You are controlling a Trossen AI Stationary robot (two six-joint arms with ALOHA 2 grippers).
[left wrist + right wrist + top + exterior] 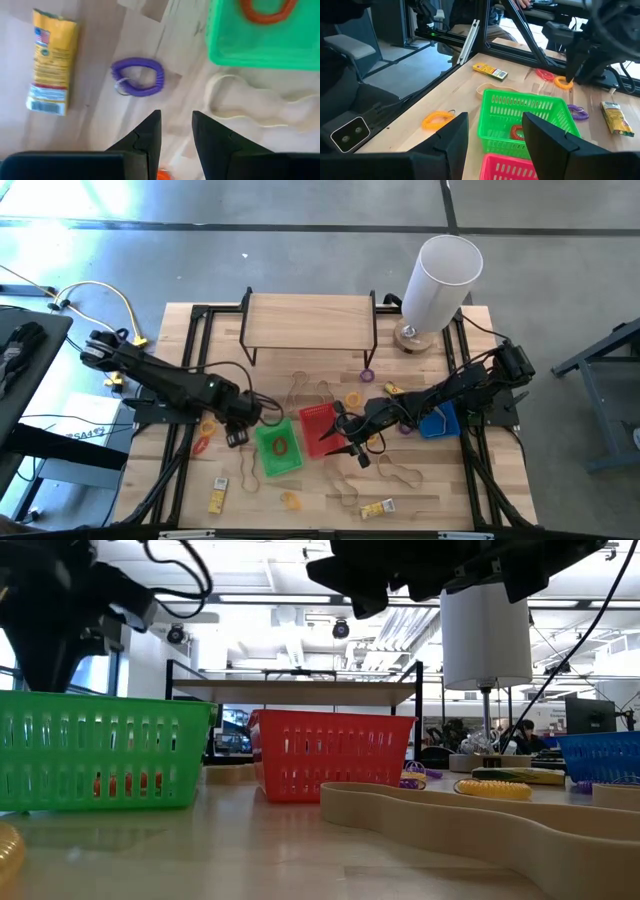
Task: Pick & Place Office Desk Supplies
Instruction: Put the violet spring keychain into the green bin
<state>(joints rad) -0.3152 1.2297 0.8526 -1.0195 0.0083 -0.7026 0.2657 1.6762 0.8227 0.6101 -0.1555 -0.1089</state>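
My left gripper [240, 430] [176, 116] hovers open over the table, just left of the green basket [278, 446] [260, 40]. A purple coil ring [137, 77] lies flat on the wood a little beyond its fingertips, and a yellow packet [50, 60] lies farther off. A tan rubber band [250, 107] lies beside the basket, which holds an orange-red ring [265, 12]. My right gripper [347, 438] [495, 116] hangs open above the red basket [320, 428] [512, 167], facing the green basket [525, 117]. Neither gripper holds anything.
A blue basket [438, 421] sits under the right arm. The white cylinder [440, 275] and a wooden shelf [310, 320] stand at the far side. Rings, rubber bands [400, 472] and packets [376, 508] are scattered along the near side. A yellow ring [437, 119] lies beside the green basket.
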